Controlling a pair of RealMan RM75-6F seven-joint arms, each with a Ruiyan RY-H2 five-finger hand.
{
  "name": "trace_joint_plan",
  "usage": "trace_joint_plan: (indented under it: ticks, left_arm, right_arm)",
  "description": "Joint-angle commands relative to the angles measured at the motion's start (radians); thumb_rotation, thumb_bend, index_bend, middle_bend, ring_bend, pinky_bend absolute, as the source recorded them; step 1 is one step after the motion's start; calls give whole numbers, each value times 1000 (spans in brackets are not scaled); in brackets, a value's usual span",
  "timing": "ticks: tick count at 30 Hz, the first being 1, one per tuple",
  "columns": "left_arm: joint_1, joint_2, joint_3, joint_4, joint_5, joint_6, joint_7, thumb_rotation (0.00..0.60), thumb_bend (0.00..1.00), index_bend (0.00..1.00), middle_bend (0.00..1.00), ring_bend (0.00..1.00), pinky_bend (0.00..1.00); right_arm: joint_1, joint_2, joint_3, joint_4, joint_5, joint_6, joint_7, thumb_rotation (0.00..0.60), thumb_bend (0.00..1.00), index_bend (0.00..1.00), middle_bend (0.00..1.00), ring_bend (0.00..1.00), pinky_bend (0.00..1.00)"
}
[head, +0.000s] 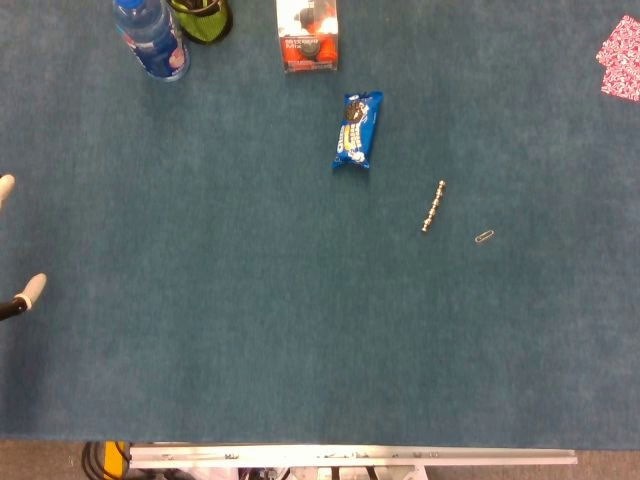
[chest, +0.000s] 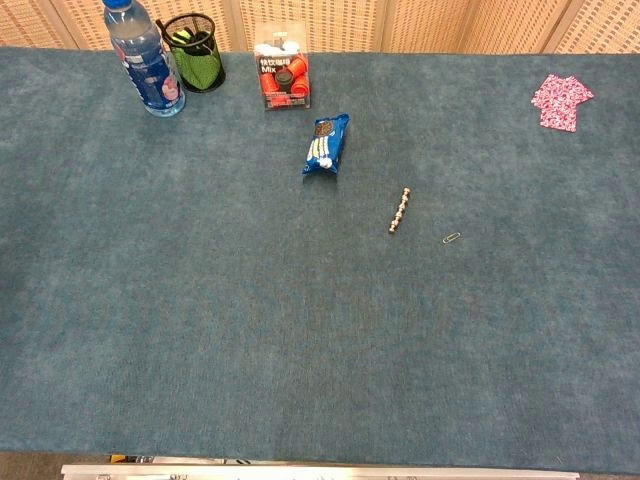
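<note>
Two views: head view straight down, chest view at a slant, both onto one table.
Surface: blue-green felt mat (head: 250, 330) covering the table; a pale metal rail (head: 350, 456) runs along the near edge.
Room: a tan perforated wall panel (chest: 430, 22) stands behind the far edge in the chest view.
Left hand: only pale fingertips (head: 33, 289) show at the left border of the head view, spread apart with nothing between them; the rest of the left hand (head: 10, 300) is cut off by the frame.
Right hand: shows in neither view.
Nearest thing: the water bottle (head: 150, 38) stands upright at the far left corner, well apart from the fingertips and further from the robot.
Beside the bottle: a black mesh cup (chest: 193, 52) with something green inside, just to its right.
Far middle: a red-and-white box (chest: 282, 78).
Centre: a blue snack packet (head: 357, 129) lying flat; then a short bead chain (head: 433, 207); then a paper clip (head: 484, 237), each apart.
Far right corner: pink patterned cloth (chest: 561, 100).
</note>
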Motion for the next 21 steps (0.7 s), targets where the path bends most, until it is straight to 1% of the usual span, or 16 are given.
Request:
trace_joint_plan:
  ticks: [1,12,17,21]
  left_arm:
    - [-6,2,-4,-6,-5,-8,6,600,203,29,99,53,12]
    - [-36,19,-25,-55,-37,-57,43,600,203,29,99,53,12]
    - [-50,22,-32,-73,-49,-77,63,600,203,30,99,52,12]
    - [-53,23,-32,-79,-56,-84,73,600,203,30,99,53,12]
  right_arm:
    - [2,-1,-1,0,3,-6,2,600,204,508,532,458,553]
    - [38,-7,7,12,-27,-36,31,600,204,508,532,458,553]
    - [79,-2,2,3,-69,-85,47,600,204,509,532,458,556]
    - [119,2,-1,0,-104,-126,31,600,204,508,532,468,563]
